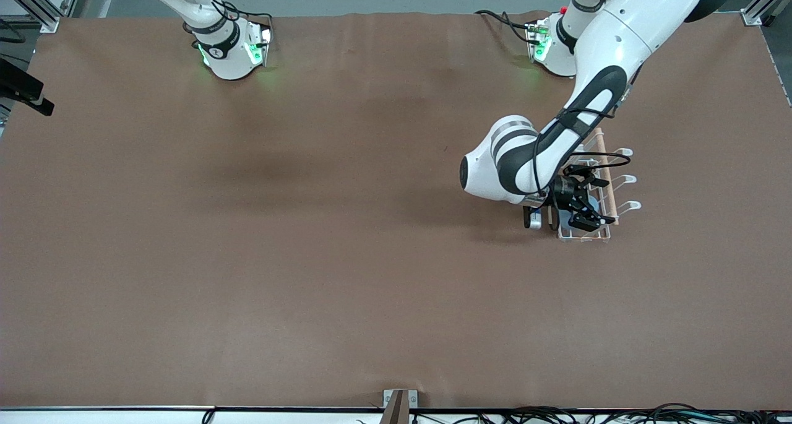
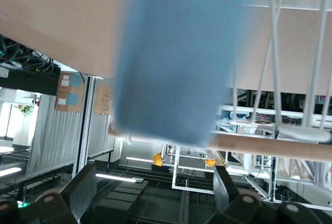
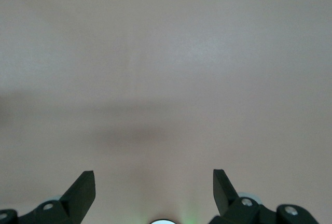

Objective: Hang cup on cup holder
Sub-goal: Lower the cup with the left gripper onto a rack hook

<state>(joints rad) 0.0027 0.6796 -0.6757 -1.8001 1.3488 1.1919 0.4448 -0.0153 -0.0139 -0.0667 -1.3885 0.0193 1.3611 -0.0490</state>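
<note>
The light-blue cup (image 2: 179,58) sits on the white wire cup holder (image 2: 274,63), its end against the wooden dowel (image 2: 270,147). In the front view only a sliver of the cup (image 1: 593,202) shows under my left hand, on the holder (image 1: 609,182) at the left arm's end of the table. My left gripper (image 1: 583,211) is over the holder's nearer end. It shows open in the left wrist view (image 2: 155,187), with the fingers (image 2: 85,185) apart from the cup and nothing between them. My right gripper (image 3: 154,185) is open and empty over bare table.
The brown table mat (image 1: 309,226) spreads wide around the holder. The left arm's forearm (image 1: 526,158) hangs over the holder's side toward the table's middle. The right arm waits up by its base (image 1: 232,52).
</note>
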